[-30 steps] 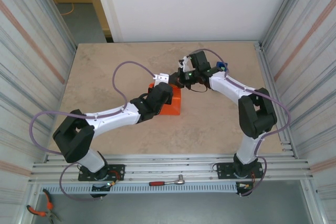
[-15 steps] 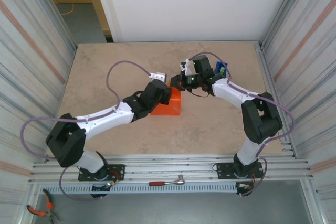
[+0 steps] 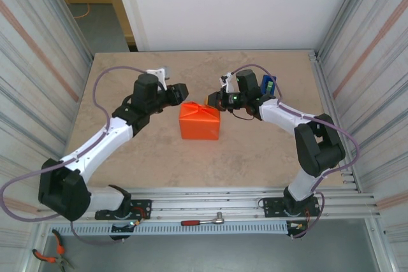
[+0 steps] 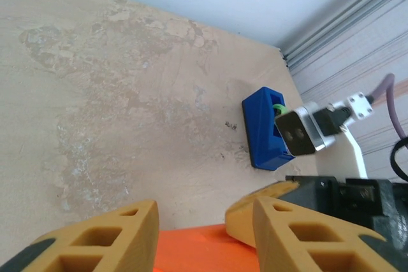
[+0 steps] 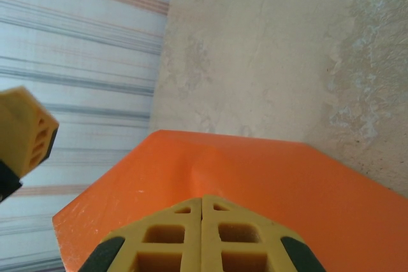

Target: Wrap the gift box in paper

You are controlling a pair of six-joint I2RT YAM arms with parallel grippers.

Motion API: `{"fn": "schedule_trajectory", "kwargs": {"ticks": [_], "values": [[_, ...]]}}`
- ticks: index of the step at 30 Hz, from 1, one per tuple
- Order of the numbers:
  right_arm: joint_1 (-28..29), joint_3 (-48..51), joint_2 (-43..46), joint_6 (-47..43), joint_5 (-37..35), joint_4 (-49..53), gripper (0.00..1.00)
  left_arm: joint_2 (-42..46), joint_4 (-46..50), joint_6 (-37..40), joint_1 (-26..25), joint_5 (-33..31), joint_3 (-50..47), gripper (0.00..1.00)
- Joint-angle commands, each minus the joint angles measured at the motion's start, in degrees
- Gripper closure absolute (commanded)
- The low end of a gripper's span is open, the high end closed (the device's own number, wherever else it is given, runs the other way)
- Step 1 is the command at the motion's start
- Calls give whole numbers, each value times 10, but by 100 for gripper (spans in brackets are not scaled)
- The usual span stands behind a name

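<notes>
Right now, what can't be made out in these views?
Top view: the gift box, wholly covered by the orange paper.
Right wrist view: whether the shut right pincer pinches a paper fold; its own fingers hide the contact.

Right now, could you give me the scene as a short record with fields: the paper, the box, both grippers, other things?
paper: orange, folded into a box shape, middle of the table
gift box: hidden under the paper
left gripper: open, holding nothing, by the package's far left corner
right gripper: shut, over the package's far right corner; whether it pinches paper cannot be told
tape dispenser: blue, on the table behind the right gripper
</notes>
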State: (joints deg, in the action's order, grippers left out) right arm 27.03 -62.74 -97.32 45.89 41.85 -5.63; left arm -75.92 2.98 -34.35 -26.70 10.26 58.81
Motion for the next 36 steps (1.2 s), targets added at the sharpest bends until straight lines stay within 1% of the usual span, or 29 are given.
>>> {"fn": "schedule_trajectory", "kwargs": {"ticks": [1, 6, 9, 15, 20, 29, 36], "values": [[0, 35, -13, -1, -21, 98, 100, -53, 38, 21, 27, 74, 50, 63], [1, 38, -15, 2, -20, 94, 100, -151, 146, 88, 52, 135, 152, 84], [3, 40, -16, -2, -21, 97, 100, -200, 203, 124, 53, 172, 205, 90], [2, 45, -11, -4, -24, 101, 100, -276, 286, 160, 52, 232, 280, 95], [2, 39, -6, -8, -28, 113, 100, -295, 344, 186, 49, 260, 310, 98], [1, 39, -9, -9, -34, 117, 100, -257, 354, 202, 48, 285, 270, 100], [3, 42, -9, -8, -37, 118, 100, -231, 352, 207, 48, 277, 254, 100]]}}
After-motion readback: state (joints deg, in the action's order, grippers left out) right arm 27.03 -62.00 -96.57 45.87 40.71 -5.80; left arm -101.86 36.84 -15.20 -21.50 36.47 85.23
